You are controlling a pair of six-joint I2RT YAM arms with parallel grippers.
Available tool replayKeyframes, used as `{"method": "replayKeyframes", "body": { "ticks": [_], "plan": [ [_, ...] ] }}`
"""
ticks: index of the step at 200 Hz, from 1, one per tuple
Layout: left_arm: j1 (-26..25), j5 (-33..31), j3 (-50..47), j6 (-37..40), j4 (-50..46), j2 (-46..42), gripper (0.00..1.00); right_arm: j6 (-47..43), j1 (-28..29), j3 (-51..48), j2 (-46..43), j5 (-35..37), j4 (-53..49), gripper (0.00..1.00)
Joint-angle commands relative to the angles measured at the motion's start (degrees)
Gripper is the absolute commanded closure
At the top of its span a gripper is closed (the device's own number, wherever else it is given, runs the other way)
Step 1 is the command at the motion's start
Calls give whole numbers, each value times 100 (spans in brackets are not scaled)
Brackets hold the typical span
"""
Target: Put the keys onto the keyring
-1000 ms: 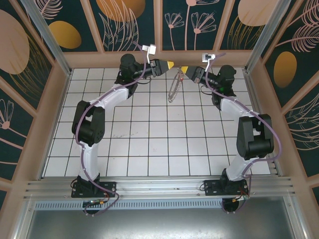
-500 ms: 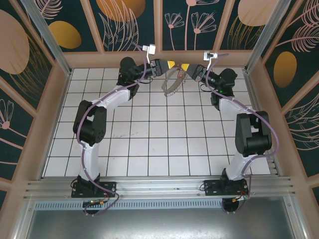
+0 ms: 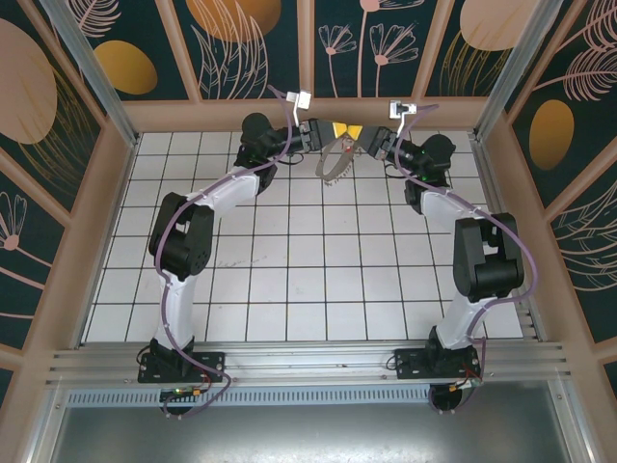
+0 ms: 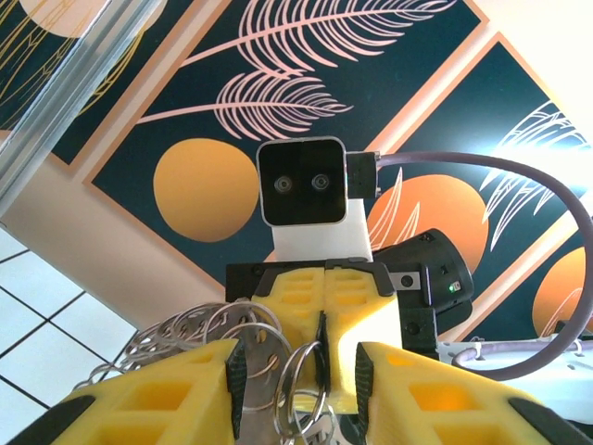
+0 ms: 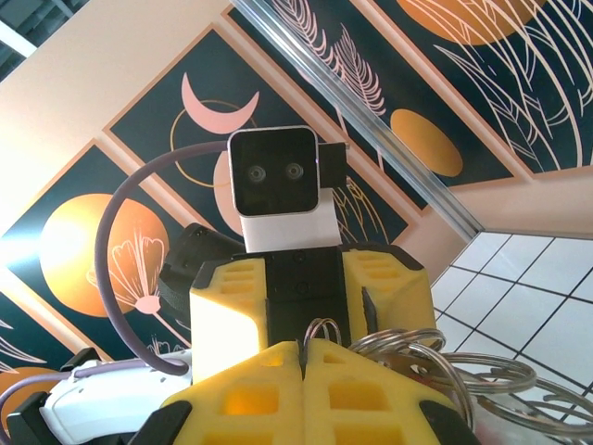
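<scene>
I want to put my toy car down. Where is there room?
The white tiles in the middle, between the left arm and right arm, are bare, down to the front rail. It's crowded at the back middle, where the left gripper and right gripper meet at the keyring.

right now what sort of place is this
Probably a purpose-built robot test cell: a white grid-tiled table boxed in by dark leaf-and-orange-disc wall panels, with an aluminium rail along its near edge.

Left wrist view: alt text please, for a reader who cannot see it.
The yellow left pincer stands open at the bottom, with the silvery loops of the keyring bunched in its gap. Facing it, the right pincer is shut, its black-faced wrist camera above, against a dark wall panel with orange discs and pale leaves.
</scene>
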Motion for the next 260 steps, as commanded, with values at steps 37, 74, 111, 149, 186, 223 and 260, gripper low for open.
{"method": "replayKeyframes", "body": {
  "ticks": [37, 74, 111, 149, 186, 223, 260],
  "plan": [
    [-16, 13, 200, 39, 270, 3, 72, -66, 58, 41, -44, -80, 263, 100],
    [-17, 30, 168, 23, 328, -11, 83, -114, 53, 57, -47, -79, 192, 100],
    [-17, 30, 176, 7, 387, -11, 94, -118, 51, 66, -32, -80, 167, 100],
    [-17, 22, 140, -88, 582, -13, 100, -165, 56, 133, -38, -148, 29, 100],
    [-17, -122, -26, -119, 752, -138, 100, -491, -103, -82, -436, -96, -306, 60],
    [-17, -180, -55, -244, 932, -198, 100, -834, -194, -414, -783, -84, -583, 57],
    [-17, -169, -43, -467, 1179, -197, 100, -858, -181, -518, -767, -158, -474, 54]
  ]
}}
